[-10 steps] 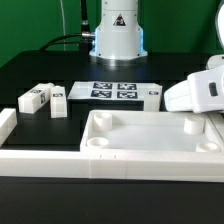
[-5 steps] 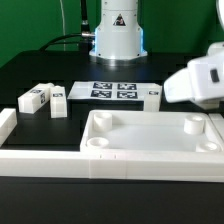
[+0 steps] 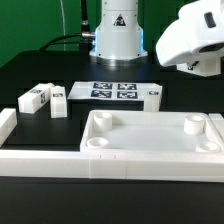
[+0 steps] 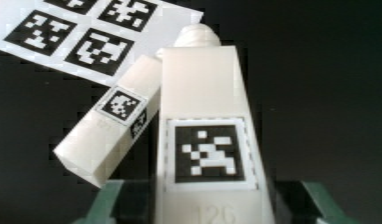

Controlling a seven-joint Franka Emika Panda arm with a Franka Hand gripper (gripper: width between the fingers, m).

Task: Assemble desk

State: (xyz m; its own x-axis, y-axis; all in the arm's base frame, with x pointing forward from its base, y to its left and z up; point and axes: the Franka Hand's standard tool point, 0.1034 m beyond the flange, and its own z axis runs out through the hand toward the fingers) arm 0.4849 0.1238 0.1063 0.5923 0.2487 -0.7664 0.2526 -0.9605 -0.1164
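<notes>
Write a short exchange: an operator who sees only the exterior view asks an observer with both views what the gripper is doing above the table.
Operator: The arm hides the gripper from me. Is it holding anything?
Observer: Yes. The gripper is shut on a leg, with one finger on each side.
Operator: Which way does the leg point?
Observer: Its narrower tip points away from the gripper, and a tag faces the wrist camera.
Operator: What lies beyond it?
Observer: Another leg, lying on the black table next to the marker board.
</notes>
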